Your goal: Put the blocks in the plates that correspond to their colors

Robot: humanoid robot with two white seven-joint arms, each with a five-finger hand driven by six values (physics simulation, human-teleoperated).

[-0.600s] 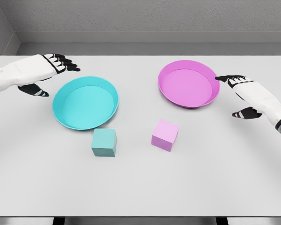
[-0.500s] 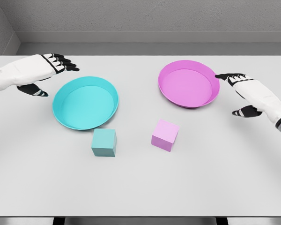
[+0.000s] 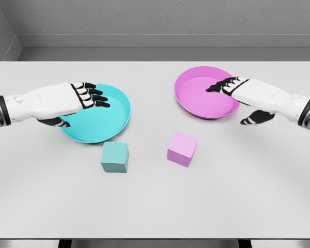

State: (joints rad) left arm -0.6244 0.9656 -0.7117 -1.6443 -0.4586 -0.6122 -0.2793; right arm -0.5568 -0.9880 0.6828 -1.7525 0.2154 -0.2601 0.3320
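Teal and pink are the two colours seen on the grey table (image 3: 258, 196). The teal block (image 3: 114, 157) is found just in front of the teal plate (image 3: 113, 121), close to its rim but not in it. The pink block (image 3: 182, 149) is seen to the right of the teal block, a little apart from it, and in front of the pink plate (image 3: 196, 101). Both plates are empty, so no block is placed yet.

The left hand (image 3: 75, 101) is held over the left part of the teal plate. Its fingers (image 3: 95, 98) are stretched out loosely and nothing is held. The right hand (image 3: 243, 92) is held over the right part of the pink plate, with its fingers (image 3: 219, 85) also loose and empty.

The blocks look small, hard and light, so they can probably be lifted easily. Their sides look smooth and may be slippery. Each block is best taken by two flat sides across from each other, with the thumb on one side and the fingers on the other. The pink block is turned a little, so the hand may need to be turned to match.
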